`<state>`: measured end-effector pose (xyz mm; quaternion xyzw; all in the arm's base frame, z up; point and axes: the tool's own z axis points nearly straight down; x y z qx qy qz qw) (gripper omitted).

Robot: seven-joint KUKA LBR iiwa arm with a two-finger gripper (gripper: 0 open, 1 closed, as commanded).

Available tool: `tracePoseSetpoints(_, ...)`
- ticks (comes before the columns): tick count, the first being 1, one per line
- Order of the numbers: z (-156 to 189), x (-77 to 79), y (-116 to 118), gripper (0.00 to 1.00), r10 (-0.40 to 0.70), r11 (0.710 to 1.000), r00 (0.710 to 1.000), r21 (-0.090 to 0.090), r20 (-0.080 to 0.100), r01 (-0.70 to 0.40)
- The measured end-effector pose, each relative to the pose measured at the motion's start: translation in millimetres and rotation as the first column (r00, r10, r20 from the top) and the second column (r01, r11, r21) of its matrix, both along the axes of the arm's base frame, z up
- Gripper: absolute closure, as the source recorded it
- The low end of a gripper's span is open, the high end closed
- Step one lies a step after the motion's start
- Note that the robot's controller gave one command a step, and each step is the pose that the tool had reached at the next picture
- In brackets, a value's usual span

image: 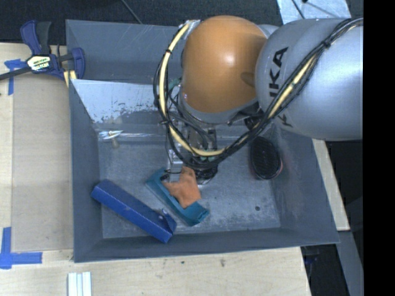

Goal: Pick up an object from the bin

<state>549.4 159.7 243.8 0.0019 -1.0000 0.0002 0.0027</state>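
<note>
The jaws sit low over an orange crumpled soft lump point(185, 191), which lies just beneath them on a teal flat plastic piece point(194, 214); their opening cannot be told. Risk: closing may catch both, or the soft lump may slip free.

You see a small orange lump point(186, 191), crumpled and uneven in shape, resting on a flat teal piece point(194, 213) that lies diagonally, both on the bin floor point(247, 208), near the middle, a little toward the near wall, lump's far edge hidden from you
</note>
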Motion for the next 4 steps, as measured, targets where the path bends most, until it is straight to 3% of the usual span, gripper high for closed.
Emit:
tracePoseSetpoints(1,4.9,1.7,-1.1,0.00,-0.004,1.000,1.000,0.002,0.008,0.004)
tracePoseSetpoints(2,-60.0,-17.4,25.8,0.00,0.031,1.000,0.999,0.003,0.012,-0.031)
tracePoseSetpoints(3,-85.1,-31.9,68.8,0.00,-0.187,0.982,0.982,0.001,0.007,0.187)
tracePoseSetpoints(4,-104.1,-63.5,75.8,0.00,-0.152,0.988,0.988,0.000,0.006,0.152)
